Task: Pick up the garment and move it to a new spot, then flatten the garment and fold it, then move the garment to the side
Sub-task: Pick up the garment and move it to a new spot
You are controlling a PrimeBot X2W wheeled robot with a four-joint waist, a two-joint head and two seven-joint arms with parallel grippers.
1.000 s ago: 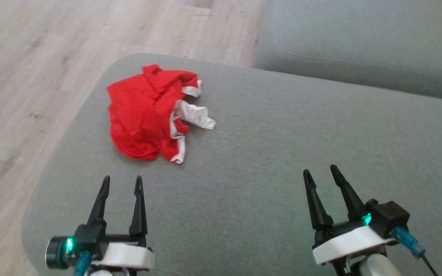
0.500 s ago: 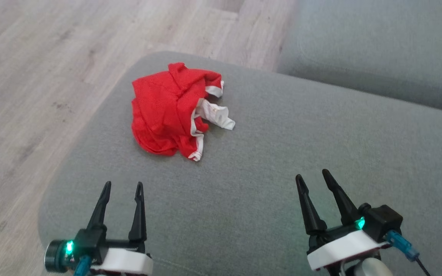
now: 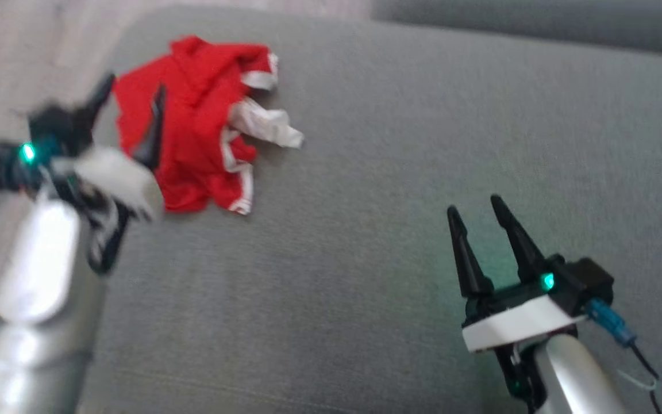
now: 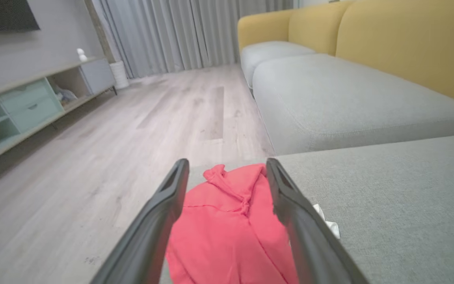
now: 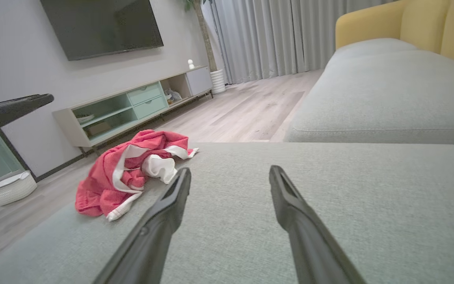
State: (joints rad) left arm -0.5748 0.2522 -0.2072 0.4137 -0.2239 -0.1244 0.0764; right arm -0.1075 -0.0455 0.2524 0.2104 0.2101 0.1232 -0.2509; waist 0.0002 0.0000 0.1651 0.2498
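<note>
Garment [image 3: 199,138], a red piece with white trim, lies crumpled near the far left corner of the grey seat [image 3: 377,172], close to the edge by the wood floor [image 4: 112,126]. The left gripper [image 3: 134,86] is over the garment's left side with its fingers spread wide. In the left wrist view the red cloth shows between them; whether the tips touch it cannot be told, as the head view is blurred there. The right gripper [image 3: 474,204] hangs over bare seat, well apart from the garment, fingers likewise spread and holding nothing. A second seat [image 4: 349,102] with yellow backs [image 4: 400,43] lies beyond.
</note>
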